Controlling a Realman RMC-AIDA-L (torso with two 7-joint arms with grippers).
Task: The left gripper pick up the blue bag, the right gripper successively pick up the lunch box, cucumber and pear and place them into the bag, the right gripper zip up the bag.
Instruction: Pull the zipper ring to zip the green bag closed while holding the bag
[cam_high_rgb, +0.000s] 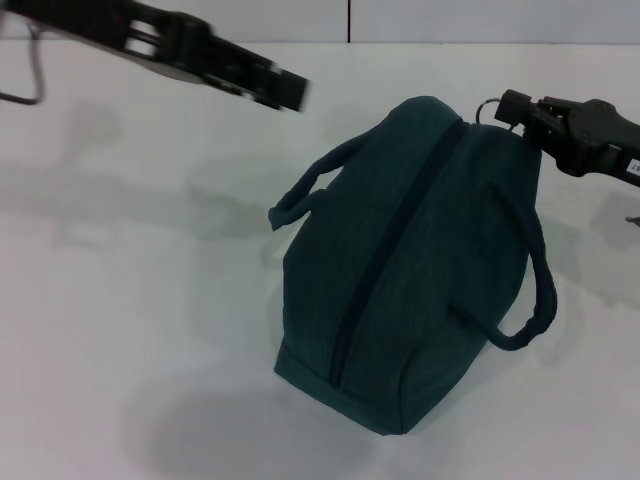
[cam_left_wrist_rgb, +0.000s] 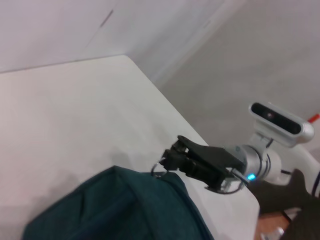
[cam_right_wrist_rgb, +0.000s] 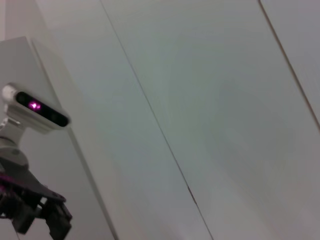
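Zipper work is just beginning: your right gripper (cam_high_rgb: 512, 108), clenched on the ring pull (cam_high_rgb: 487, 106) at the blue bag's (cam_high_rgb: 410, 270) far end, should pull straight along the seam.

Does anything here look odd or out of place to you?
Nothing looks spilled or damaged. The dark teal fabric bag sits zipped on the white table, one handle flopped to each side. The black right gripper is at its metal zipper ring; the left gripper hovers apart.
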